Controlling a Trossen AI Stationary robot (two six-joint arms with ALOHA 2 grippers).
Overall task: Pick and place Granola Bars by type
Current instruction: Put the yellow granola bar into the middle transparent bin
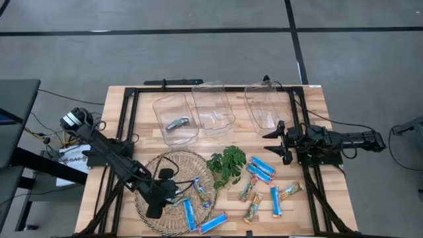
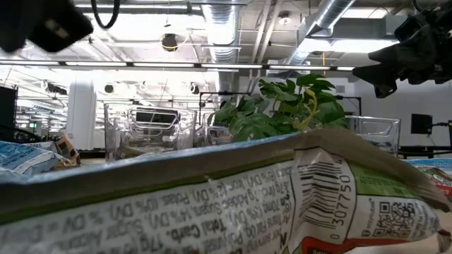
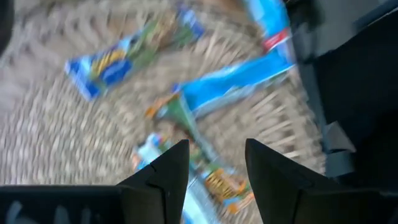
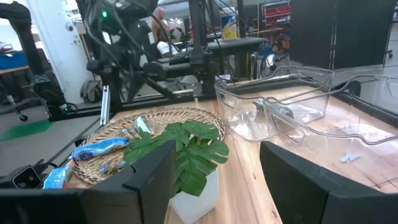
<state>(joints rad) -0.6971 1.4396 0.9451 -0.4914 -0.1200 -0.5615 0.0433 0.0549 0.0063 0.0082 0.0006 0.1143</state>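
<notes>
Wooden table carries everything. Left arm reaches in from the left edge; left gripper sits over the wicker basket at the near left. Left wrist view shows its fingers spread with a gap, nothing between them, hovering above the basket weave. Right arm comes in from the right edge; right gripper hangs mid-table right, fingers spread wide and empty, pointing toward the plant.

Three clear plastic bins stand in a row along the far side: left bin has one small dark-silver wrapped item in it; cannot tell what type. Middle bin and right bin show no bars.

Green leafy plant sits in the middle of the table, between basket and loose bars, in a small white pot.

Granola Bars are in two groups. In or on the basket: a mixed-colour bar near the right rim, a blue bar at the near rim, another blue bar just off the near edge. Left wrist view shows blue bars and multicoloured bars lying on the weave. Loose on the table right of the plant: two blue bars, tan/orange ones, one blue bar, one tan bar.

Low view is mostly blocked by a wrapper right at the lens; barcode visible.
</notes>
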